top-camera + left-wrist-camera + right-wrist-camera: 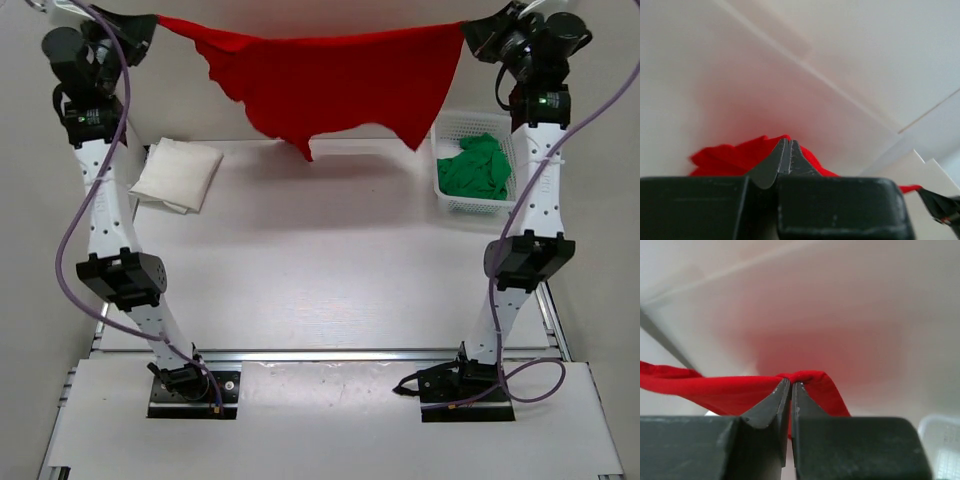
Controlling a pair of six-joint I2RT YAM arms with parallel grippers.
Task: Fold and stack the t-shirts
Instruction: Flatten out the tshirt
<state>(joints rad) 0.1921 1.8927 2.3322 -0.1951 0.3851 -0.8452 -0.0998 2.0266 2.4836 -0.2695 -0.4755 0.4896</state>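
Your red t-shirt [320, 85] hangs spread high above the surface [330, 270], soft, light and likely to sag, so its top corners are the hold, where the left gripper [788, 150] and right gripper [791, 387] each pinch cloth.

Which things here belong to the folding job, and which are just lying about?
Job: red t-shirt, held up between left end effector and right end effector; white t-shirt, folded; green t-shirt, crumpled.
Lying about: white lattice basket, holding the green t-shirt.
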